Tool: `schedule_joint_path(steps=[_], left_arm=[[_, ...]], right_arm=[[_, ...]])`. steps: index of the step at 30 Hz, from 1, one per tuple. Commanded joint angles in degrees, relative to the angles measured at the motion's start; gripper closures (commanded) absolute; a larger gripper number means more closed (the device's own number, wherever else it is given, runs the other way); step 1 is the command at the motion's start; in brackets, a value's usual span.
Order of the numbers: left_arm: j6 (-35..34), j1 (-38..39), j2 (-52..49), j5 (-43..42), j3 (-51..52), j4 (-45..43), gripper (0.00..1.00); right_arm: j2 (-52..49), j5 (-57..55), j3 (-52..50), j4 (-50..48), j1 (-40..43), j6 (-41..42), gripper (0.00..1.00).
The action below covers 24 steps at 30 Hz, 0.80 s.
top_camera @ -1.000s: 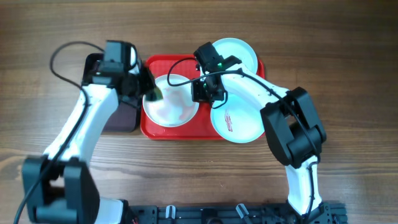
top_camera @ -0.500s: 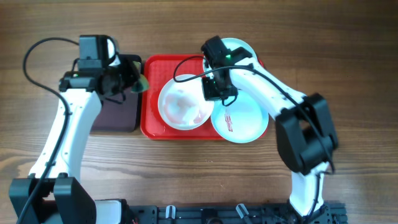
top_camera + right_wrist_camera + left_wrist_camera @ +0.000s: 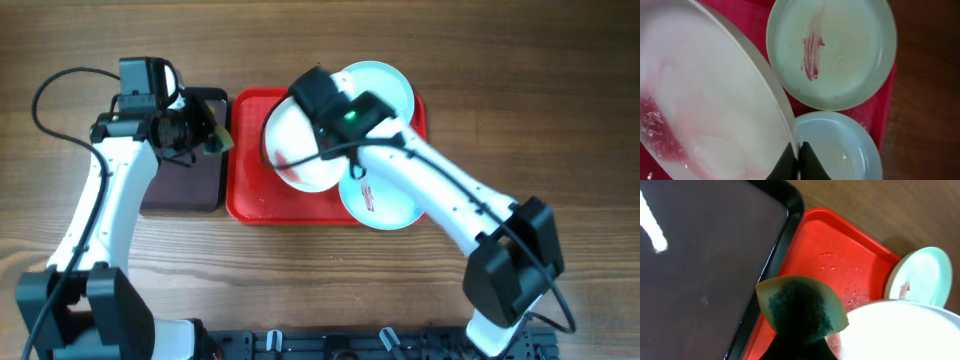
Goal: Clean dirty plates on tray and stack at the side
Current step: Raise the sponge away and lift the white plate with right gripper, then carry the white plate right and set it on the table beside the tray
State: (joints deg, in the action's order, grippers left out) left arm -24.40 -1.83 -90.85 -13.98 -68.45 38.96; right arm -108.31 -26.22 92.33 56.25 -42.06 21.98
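The right gripper (image 3: pixel 798 160) pinches the rim of the smeared white plate (image 3: pixel 705 110) — apparently tilted above the red tray (image 3: pixel 245 195) — while the left gripper (image 3: pixel 800 341) clamps a sponge (image 3: pixel 800 307) over the edge of the dark tray (image 3: pixel 705 270).

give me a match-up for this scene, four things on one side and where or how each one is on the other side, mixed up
Things:
1. white plate
2. sponge
3. streaked turquoise plate
4. dark tray

Places or states:
a. beside the red tray, on its left
b. lying at the red tray's right end
c. clamped at its rim in the right gripper
d. held in the left gripper

Pairs: 1-c, 2-d, 3-b, 4-a
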Motion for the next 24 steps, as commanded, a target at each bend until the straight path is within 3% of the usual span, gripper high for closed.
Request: schedule_joint_path(steps=[1,13,22,24], left_arm=[[-1.49,0.22,-1.22,0.48,-0.02,1.14,0.96],[-1.60,0.22,-1.22,0.48,-0.02,2.95,0.96],[-1.60,0.22,-1.22,0.50,-0.02,3.13,0.96],[-1.60,0.22,-1.22,0.50,-0.02,3.10,0.96]], right_arm=[[1.07,-17.51,1.18,1.11,-4.31,4.02,0.96],[1.07,-44.74,1.18,1.38,-13.07,4.98,0.96],[1.07,-54.34,1.18,0.44,-16.65,4.57,0.96],[1.07,-55.04,1.18,-1.46,-17.33,1.01,0.96]])
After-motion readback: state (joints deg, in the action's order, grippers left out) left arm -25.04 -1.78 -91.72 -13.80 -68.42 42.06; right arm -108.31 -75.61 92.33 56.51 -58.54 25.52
